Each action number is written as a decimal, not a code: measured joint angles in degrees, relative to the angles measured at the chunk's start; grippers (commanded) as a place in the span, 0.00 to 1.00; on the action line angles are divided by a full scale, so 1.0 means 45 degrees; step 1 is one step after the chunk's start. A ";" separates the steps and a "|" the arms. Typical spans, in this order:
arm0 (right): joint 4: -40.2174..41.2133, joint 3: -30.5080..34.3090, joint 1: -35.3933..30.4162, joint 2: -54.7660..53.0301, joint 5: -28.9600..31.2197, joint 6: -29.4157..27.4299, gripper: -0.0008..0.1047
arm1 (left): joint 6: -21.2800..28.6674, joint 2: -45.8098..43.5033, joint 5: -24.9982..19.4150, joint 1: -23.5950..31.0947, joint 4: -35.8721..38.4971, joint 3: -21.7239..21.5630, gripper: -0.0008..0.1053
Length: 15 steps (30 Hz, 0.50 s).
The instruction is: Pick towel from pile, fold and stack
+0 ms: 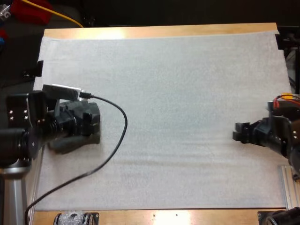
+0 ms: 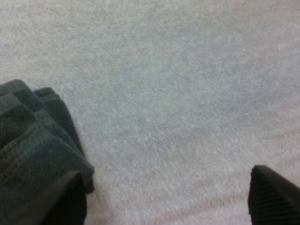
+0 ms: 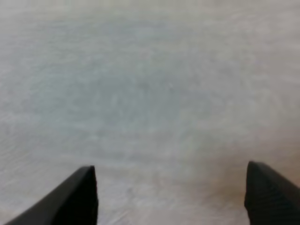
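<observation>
Dark towel (image 2: 33, 154) lies bunched at the left side of the mat (image 1: 178, 117), well below my left tool (image 2: 168, 204), which is spread and pinching nothing; right tool (image 1: 239, 132), also spread, is well apart over bare mat; my left arm hides most of the towel from above, so I can't tell how it's folded.

Observe the right gripper (image 3: 171, 192): its two black fingers (image 3: 77, 199) stand wide apart and press on no object. Both fingers appear smooth and dark. Between the fingertips, and ahead of them, you see the white mat (image 3: 150, 84). The mat surface is pale, finely grained and flat, with faint shallow ripples near the fingertips.
</observation>
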 measured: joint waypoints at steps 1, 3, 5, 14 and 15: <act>0.0413 0.0000 -0.0534 -0.0463 0.0904 -0.0520 0.62 | 0.0008 -0.0325 0.0000 0.0000 0.0007 0.0000 0.66; 0.0592 0.0000 -0.0893 -0.0723 0.1321 -0.0887 0.62 | 0.0008 -0.0549 0.0000 0.0000 0.0007 0.0000 0.66; 0.0813 0.0000 -0.1249 -0.1026 0.1482 -0.1206 0.62 | 0.0008 -0.0742 0.0000 0.0000 0.0040 0.0000 0.66; 0.1762 0.0000 -0.2016 -0.2367 0.1845 -0.1741 0.62 | 0.0251 -0.1756 -0.0315 -0.1092 0.0615 0.0000 0.66; 0.1855 0.0000 -0.2016 -0.2501 0.1846 -0.1741 0.62 | 0.0251 -0.1904 -0.0500 -0.1155 0.0677 0.0000 0.66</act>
